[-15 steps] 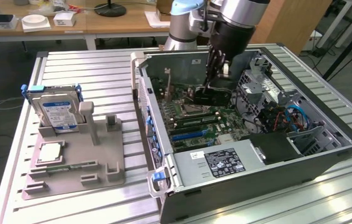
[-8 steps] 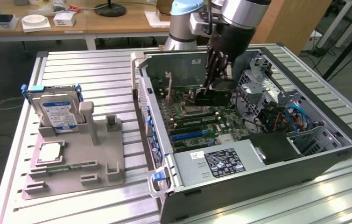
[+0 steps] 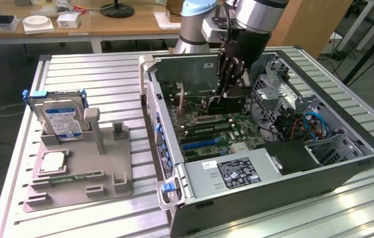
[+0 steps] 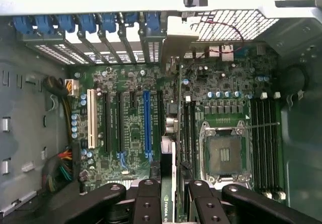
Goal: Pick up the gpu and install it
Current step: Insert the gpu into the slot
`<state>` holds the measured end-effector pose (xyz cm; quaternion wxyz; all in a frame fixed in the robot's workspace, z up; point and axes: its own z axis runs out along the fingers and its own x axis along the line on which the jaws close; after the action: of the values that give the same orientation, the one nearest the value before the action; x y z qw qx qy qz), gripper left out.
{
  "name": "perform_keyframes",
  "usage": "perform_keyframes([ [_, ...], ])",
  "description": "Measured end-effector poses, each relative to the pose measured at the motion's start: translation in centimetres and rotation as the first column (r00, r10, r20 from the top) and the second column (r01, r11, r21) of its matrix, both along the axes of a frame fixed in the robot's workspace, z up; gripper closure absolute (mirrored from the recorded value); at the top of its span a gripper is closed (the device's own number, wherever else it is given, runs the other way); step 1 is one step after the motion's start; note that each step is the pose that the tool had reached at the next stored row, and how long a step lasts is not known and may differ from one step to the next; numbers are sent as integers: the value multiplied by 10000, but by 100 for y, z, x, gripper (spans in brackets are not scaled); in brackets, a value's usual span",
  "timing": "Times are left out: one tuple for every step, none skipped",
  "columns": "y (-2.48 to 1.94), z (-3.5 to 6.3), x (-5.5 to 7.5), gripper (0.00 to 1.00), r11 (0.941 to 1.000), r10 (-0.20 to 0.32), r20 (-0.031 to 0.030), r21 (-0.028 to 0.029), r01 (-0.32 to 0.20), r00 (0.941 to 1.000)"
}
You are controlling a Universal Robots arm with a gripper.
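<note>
The gpu (image 4: 171, 133) is a thin dark card seen edge-on between my fingers in the wrist view, its pale bracket (image 4: 177, 39) up against the case's rear slot openings. My gripper (image 4: 169, 186) is shut on it. In the exterior view the gripper (image 3: 230, 93) reaches down into the open computer case (image 3: 345, 163), holding the gpu (image 3: 229, 106) upright just above the motherboard (image 3: 221, 130). The card hangs beside the blue expansion slot (image 4: 147, 123), between it and the CPU socket (image 4: 224, 153). I cannot tell whether its lower edge touches a slot.
A grey fixture tray (image 3: 117, 181) at the exterior view's left holds a silver hard drive (image 3: 60, 119) and a processor chip (image 3: 53, 161). Inside the case sit the power supply (image 3: 236, 173), drive cages (image 3: 286, 101) and blue cables (image 3: 313, 124). Memory slots (image 4: 265, 138) flank the socket.
</note>
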<state>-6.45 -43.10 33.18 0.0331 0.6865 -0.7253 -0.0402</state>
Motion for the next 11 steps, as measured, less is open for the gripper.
perform_keyframes([
  [-1, -1, 9, 74, 10000, 1, -1, -1, -1, 10000],
  [-4, -14, 17, 74, 10000, -10, -2, 1, 10, 10000],
  [-4, -32, 12, 74, 10000, -66, -3, 1, 66, 10000],
  [-6, -50, 8, 74, 9999, -122, -3, 0, 122, 9999],
  [-27, -62, 8, 74, 9999, -148, -5, -4, 148, 9999],
  [-53, -78, 8, 74, 9999, -161, -5, -5, 161, 9999],
  [-60, -98, 7, 74, 9999, -167, -3, 1, 167, 9999],
  [-61, -116, 7, 74, 9999, -167, -4, -1, 167, 9999],
  [-61, -133, 6, 74, 9999, -168, -4, -3, 168, 9999],
  [-61, -151, -9, 74, 9999, -163, -5, -3, 163, 9999],
  [-62, -168, -13, 74, 10000, -99, -6, -2, 99, 10000],
])
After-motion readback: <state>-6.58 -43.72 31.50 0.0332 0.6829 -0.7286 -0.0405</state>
